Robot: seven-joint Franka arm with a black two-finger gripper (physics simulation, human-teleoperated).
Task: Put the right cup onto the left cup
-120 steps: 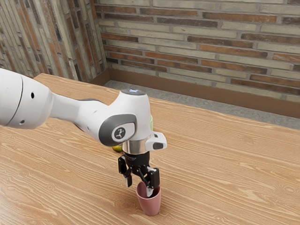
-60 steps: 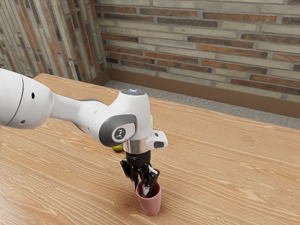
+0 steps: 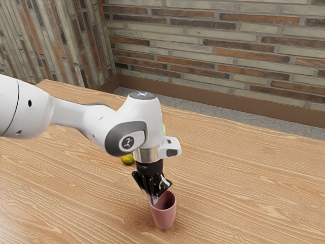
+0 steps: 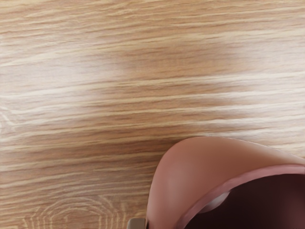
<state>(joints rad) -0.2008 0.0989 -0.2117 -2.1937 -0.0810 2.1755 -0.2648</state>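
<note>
My gripper (image 3: 154,198) is shut on the left-side rim of the pink cup (image 3: 165,217), one finger inside the wall and the other outside. The cup stays upright, with its opening upward. In the wrist view the pink cup (image 4: 190,164) is close under the hand; a fingertip edge lies against its outer wall and a pale fingertip shows inside. A sliver of a light green object (image 3: 163,129), possibly the other cup, peeks out from behind the arm's wrist; most of it is hidden.
A yellow, rounded item (image 3: 127,159) lies on the wooden table (image 3: 244,178) behind the hand, partly covered by the arm. Beyond the table's far edge stands a brick wall (image 3: 218,46).
The fingers have come together on the cup's wall. Since half a second ago, hand and cup have risen slightly, and the arm has shifted a little toward the exterior view's left.
</note>
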